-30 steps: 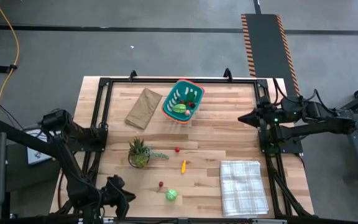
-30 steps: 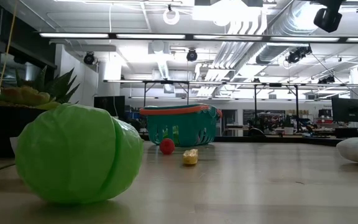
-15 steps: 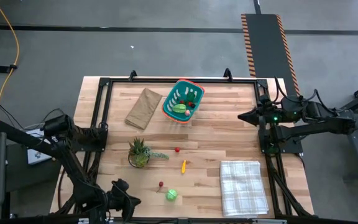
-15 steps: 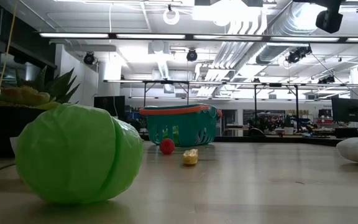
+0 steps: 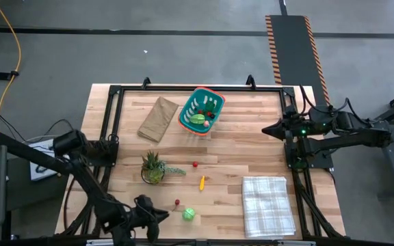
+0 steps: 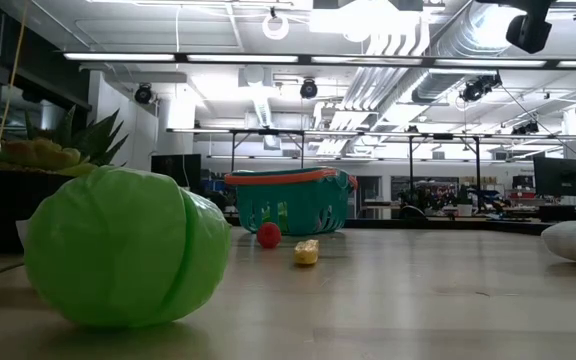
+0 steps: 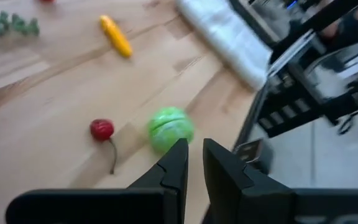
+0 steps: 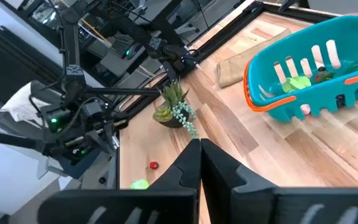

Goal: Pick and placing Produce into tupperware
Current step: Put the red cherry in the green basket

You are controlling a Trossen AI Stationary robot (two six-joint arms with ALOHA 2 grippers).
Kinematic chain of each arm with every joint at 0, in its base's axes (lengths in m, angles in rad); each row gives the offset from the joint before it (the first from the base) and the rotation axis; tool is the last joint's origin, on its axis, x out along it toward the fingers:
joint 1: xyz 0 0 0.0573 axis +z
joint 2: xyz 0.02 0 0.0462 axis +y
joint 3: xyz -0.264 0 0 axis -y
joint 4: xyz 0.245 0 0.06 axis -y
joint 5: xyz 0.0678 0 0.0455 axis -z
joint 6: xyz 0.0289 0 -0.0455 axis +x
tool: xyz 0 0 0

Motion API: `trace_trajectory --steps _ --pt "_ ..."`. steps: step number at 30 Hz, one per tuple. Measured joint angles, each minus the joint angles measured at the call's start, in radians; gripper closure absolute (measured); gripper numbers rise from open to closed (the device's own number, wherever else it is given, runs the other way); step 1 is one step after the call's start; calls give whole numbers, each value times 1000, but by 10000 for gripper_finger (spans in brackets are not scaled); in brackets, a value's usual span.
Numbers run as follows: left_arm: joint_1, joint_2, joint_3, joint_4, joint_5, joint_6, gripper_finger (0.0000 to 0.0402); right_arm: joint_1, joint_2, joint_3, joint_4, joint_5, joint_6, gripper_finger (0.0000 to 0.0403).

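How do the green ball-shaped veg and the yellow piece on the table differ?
The green vegetable is round with a seam around it; the yellow piece is long and thin. The green one is bulkier, the yellow one slimmer. The green one sits near the table's front edge, close to the left claw; the yellow one lies farther in, toward the basket. Both lie loose on the wood, outside the basket.
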Motion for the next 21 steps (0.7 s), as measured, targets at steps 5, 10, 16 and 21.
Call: trace_trajectory --steps 5,10,16,21 --pt "25 44 0 -10 24 -13 362 0 0 0 -5 -9 -21 402" --pt "19 82 57 -59 47 -56 362 0 0 0 -25 -8 -22 402" --pt "-18 135 251 -253 17 -138 362 0 0 0 -47 -8 -21 402" --pt "-50 233 458 -555 1 -330 362 0 0 0 -44 6 -22 402"
